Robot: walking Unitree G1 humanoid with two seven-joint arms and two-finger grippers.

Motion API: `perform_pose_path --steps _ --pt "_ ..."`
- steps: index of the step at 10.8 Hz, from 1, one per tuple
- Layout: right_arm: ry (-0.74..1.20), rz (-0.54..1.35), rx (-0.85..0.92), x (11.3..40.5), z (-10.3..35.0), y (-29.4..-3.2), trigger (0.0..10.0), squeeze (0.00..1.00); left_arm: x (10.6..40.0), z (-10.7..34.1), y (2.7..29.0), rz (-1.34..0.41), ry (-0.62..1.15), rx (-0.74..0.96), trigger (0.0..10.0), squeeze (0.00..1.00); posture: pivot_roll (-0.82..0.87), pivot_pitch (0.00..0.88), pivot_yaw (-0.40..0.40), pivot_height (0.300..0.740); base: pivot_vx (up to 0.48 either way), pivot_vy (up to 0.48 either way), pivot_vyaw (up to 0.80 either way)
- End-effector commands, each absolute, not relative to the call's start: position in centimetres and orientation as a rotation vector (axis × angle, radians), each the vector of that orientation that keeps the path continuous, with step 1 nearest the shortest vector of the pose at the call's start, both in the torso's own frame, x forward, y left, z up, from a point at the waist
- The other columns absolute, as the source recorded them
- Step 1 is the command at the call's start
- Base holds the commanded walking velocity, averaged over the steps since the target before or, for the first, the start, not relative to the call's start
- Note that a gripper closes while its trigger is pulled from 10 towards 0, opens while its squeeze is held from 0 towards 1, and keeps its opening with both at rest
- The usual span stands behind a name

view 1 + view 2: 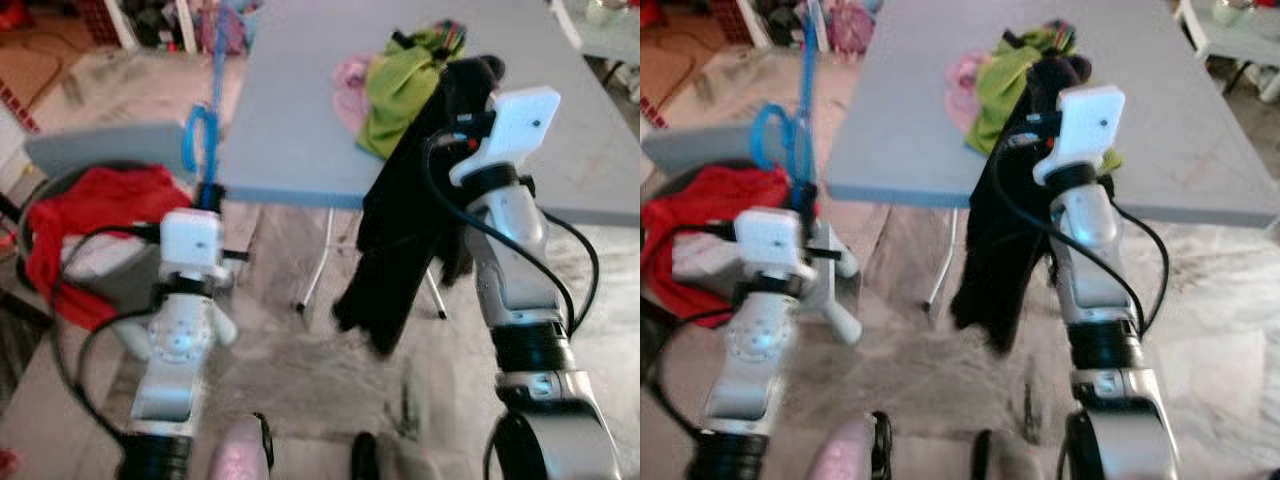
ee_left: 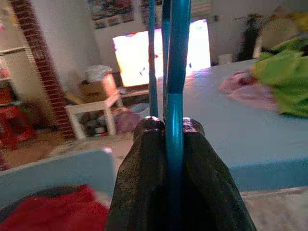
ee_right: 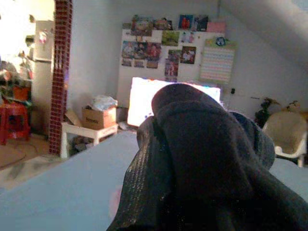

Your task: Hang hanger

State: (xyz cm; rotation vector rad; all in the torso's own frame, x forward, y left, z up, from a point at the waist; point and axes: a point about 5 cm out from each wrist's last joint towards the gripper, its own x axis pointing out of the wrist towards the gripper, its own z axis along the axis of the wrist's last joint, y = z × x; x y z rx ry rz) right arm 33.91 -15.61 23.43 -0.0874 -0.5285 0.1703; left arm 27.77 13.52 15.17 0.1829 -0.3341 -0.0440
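At the left we see a grey round basket (image 1: 95, 262) with a red cloth (image 1: 85, 215) lying in it. Our left gripper (image 2: 174, 139) is clamped on the thin blue plastic hanger (image 1: 205, 120), which stands upright beside the near left corner of the grey table (image 1: 290, 130). Our right gripper (image 3: 192, 159) holds a black garment (image 1: 400, 250) bunched over its fingers at the table's near edge; we cannot tell their gap. A green cloth (image 1: 400, 85) lies on the table.

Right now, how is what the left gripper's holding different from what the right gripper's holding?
The left gripper is shut on a thin, rigid blue hanger that stands upright beside the table. The right gripper is shut on a soft black garment that droops off the table's front edge. The hanger is bright and slim; the garment is dark and bulky. Both are lifted, each clamped between black fingers.
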Motion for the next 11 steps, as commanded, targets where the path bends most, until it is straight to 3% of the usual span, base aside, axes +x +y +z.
perform_pose_path --steps 1,5,11 --pt "-0.569 0.174 -0.093 33.3 23.8 -15.8 10.0 0.00 27.6 15.6 13.8 -0.040 -0.354 0.188 10.0 0.00 0.07 0.157 -0.029 0.740 0.364 0.000 0.00" --pt "-0.546 0.157 -0.085 32.7 22.7 -16.1 10.0 0.00 28.0 16.2 14.1 -0.048 -0.374 0.183 10.0 0.00 0.06 0.154 -0.021 0.740 0.480 0.000 0.00" --pt "-0.870 0.166 0.039 37.1 35.9 -13.9 10.0 0.00 28.1 16.4 13.1 -0.063 -0.382 0.165 10.0 0.00 0.07 0.152 -0.025 0.740 0.480 0.000 0.00"
